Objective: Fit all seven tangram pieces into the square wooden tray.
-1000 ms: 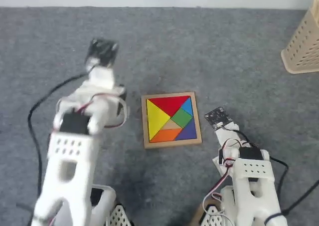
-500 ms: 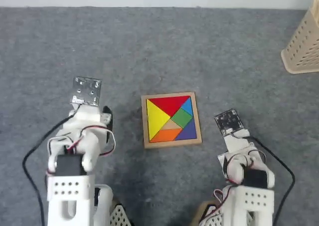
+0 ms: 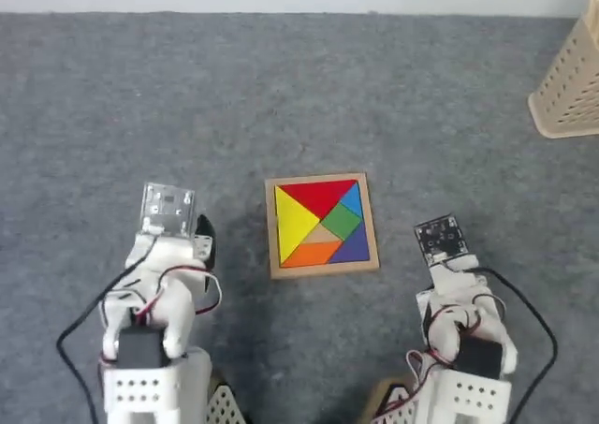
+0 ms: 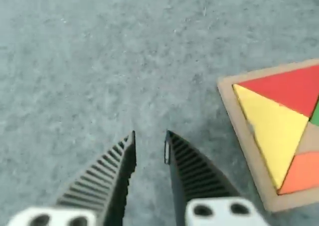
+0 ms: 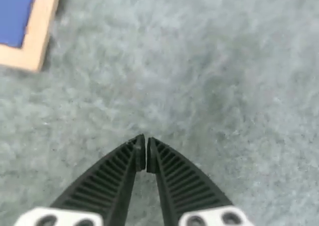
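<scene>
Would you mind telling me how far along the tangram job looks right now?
Done: the wooden tray looks full, coloured pieces edge to edge; the tan centre triangle could be a piece or bare wood. In hand: nothing; left gripper open, right gripper shut, both empty over carpet. Left: apparently nothing.

Your tray point(image 3: 323, 270) lies betw. the two arms, a bit fwd of both. L arm point(image 3: 161, 279) is near one edge, R arm point(image 3: 459, 316) near the opposite. Inside sit the red point(image 3: 318, 197), yellow point(image 3: 292, 223), green point(image 3: 342, 221) & orange point(image 3: 314, 252) pcs, packed flush. A beige perforated stand point(image 3: 571, 78) is well fwd of the R arm.
</scene>
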You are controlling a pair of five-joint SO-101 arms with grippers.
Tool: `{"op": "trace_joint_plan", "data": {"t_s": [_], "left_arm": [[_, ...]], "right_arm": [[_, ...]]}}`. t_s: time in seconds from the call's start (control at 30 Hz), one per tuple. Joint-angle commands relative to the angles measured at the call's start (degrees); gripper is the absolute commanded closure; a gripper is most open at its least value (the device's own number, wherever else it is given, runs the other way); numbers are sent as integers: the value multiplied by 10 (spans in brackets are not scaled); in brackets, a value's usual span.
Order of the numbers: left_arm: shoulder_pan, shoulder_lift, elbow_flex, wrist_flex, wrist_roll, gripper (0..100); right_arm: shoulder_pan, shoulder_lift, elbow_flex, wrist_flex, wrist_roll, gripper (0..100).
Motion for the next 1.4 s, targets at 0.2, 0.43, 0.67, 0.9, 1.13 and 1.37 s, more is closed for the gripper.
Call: {"op": "trace_joint_plan", "data": {"t_s": [0.2, 0.43, 0.67, 0.9, 1.13, 1.37], "left_arm": [[-4, -78, 94, -78, -5, 906], [-4, -68, 95, -25, -5, 906], [-7, -69, 95, -21, -5, 906], [-8, -69, 95, -20, -5, 906], [-8, -69, 95, -20, -5, 906], [-8, -69, 95, -20, -5, 906]], "right_arm": [[4, -10, 10, -8, -6, 991], [4, -10, 10, -8, -6, 991], [4, -10, 10, -8, -6, 991], [4, -10, 10, -8, -6, 991], [4, -10, 10, -8, -6, 991], [4, -10, 10, -8, -6, 991]]}}
